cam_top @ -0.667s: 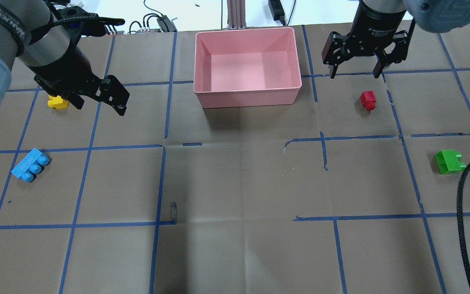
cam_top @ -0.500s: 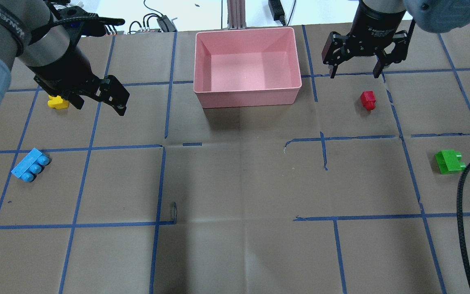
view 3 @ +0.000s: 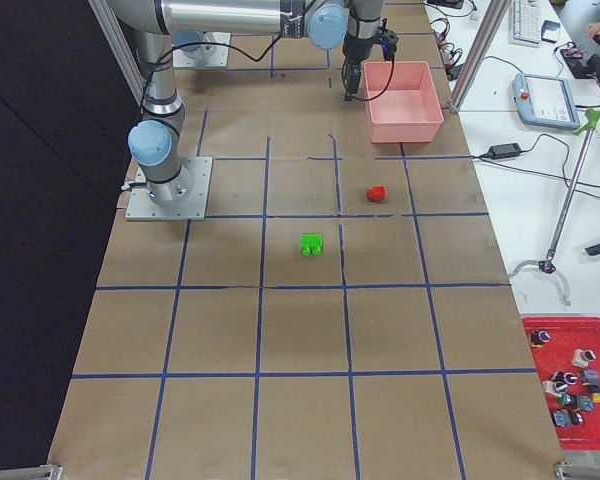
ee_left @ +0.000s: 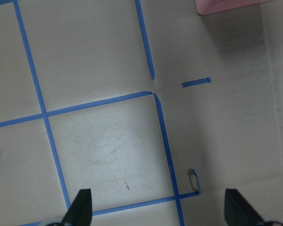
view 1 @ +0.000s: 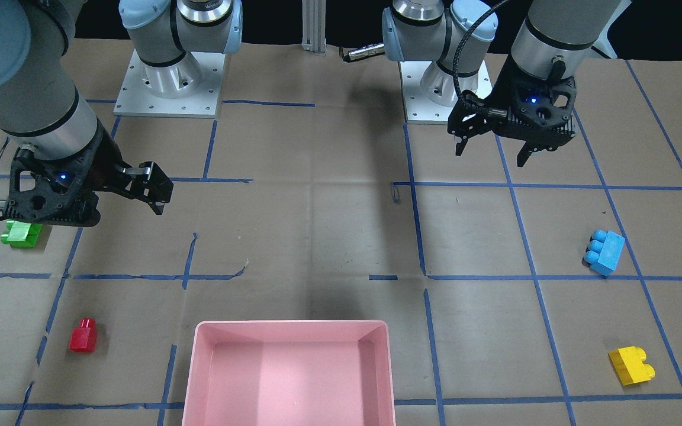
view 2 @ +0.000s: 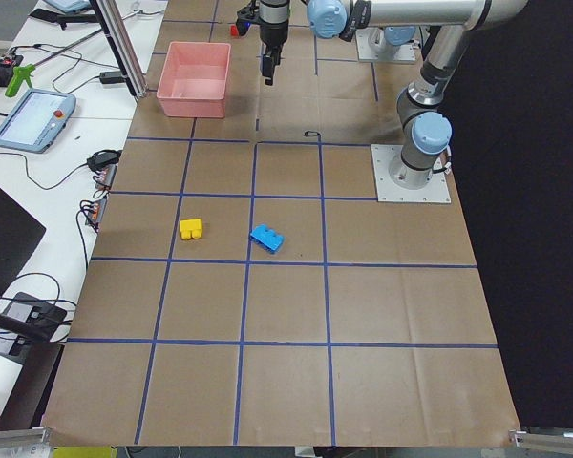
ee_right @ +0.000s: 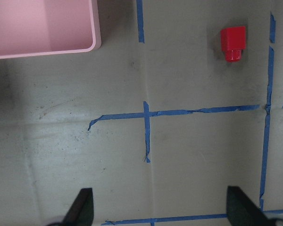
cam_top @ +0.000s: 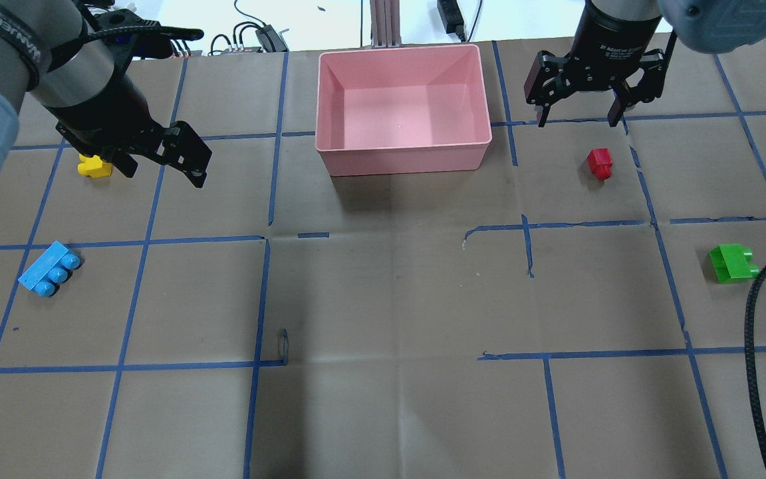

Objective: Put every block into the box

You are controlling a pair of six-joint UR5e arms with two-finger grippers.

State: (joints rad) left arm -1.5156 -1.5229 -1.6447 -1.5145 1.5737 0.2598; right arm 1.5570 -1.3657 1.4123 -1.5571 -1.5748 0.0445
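Over the last fraction of a second almost nothing has changed. In the overhead view the right gripper [cam_top: 578, 122] has stayed still and the left gripper [cam_top: 162, 174] has barely shifted. No block has moved and none has been lifted, so the task looks to be at its very start, with both arms seemingly settling before a first reach.

Both grippers hang above the table with jaws spread wide and nothing between them. The wrist views show only paper and tape between the fingertips.

Reading the overhead view as a clock centred on the table:
- The box [cam_top: 403, 159] sits at 12 and holds nothing.
- The red block [cam_top: 600, 163] lies at 2, just toward 6 from the right gripper and apart from the box.
- The green block [cam_top: 732, 263] lies at 3.
- The blue block [cam_top: 49, 268] lies at 9.
- The yellow block [cam_top: 94, 165] lies at 10, partly hidden behind a left finger in that view.

The count is four blocks, one of each colour, with none in the box and four left to move. There is one box and there are two grippers
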